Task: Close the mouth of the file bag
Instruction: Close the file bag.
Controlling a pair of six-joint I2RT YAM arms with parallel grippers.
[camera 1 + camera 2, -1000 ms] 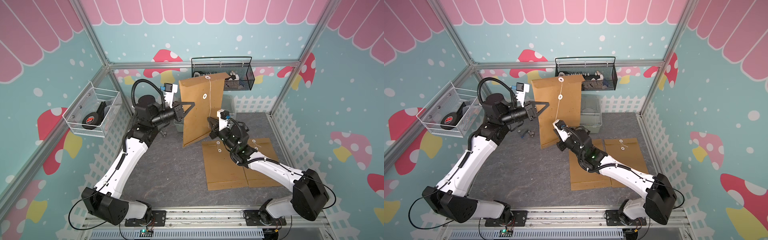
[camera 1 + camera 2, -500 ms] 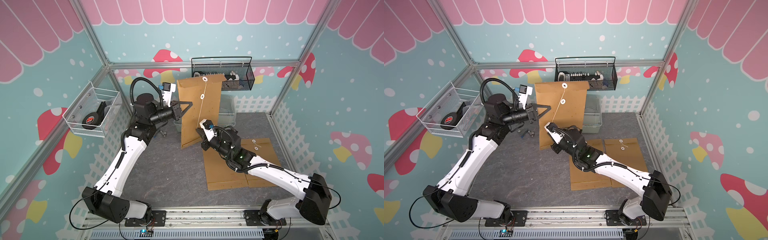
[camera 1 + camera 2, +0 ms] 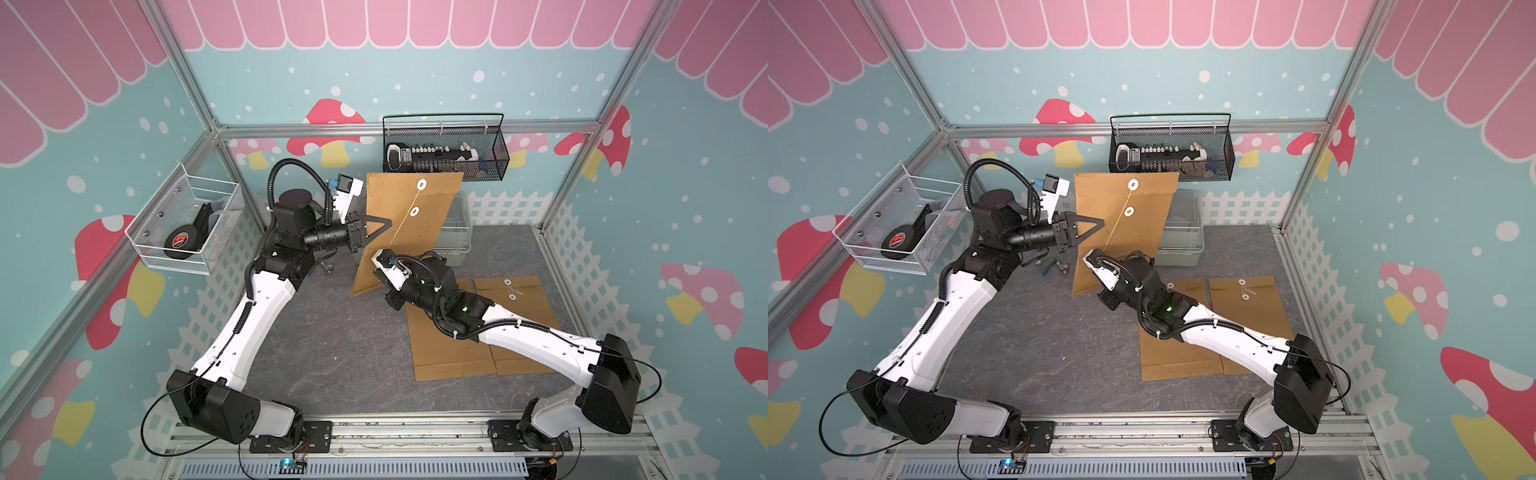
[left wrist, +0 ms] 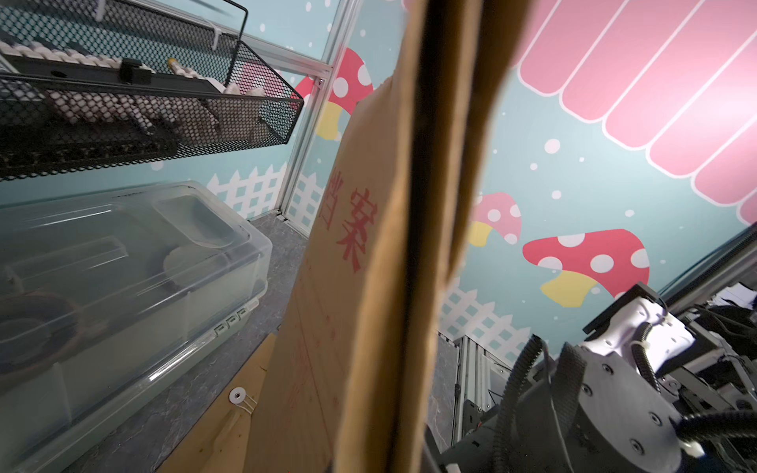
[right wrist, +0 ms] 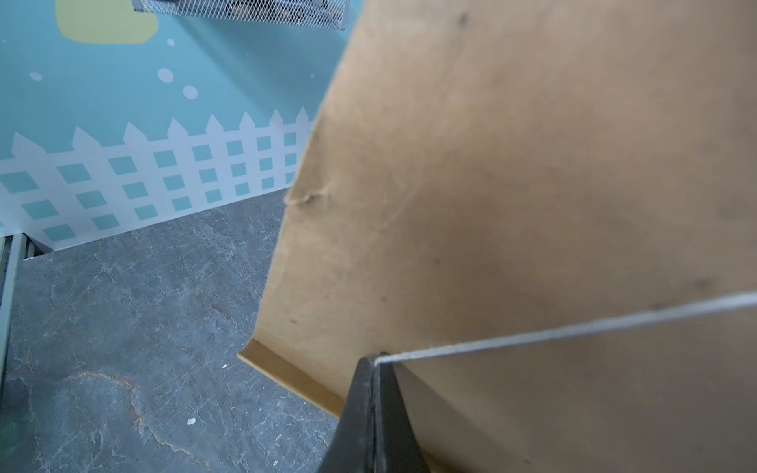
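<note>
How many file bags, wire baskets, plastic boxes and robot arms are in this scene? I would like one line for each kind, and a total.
File bags: 3, one upright, two lying flat
Wire baskets: 2, one black, one white
Clear plastic box: 1
Robot arms: 2, left, right
Total: 8

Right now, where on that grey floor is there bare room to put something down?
Widest bare patch: the grey mat between the left arm and the flat envelopes. A smaller one lies between clear box, envelopes and back fence. Crowded around the upright file bag.
</note>
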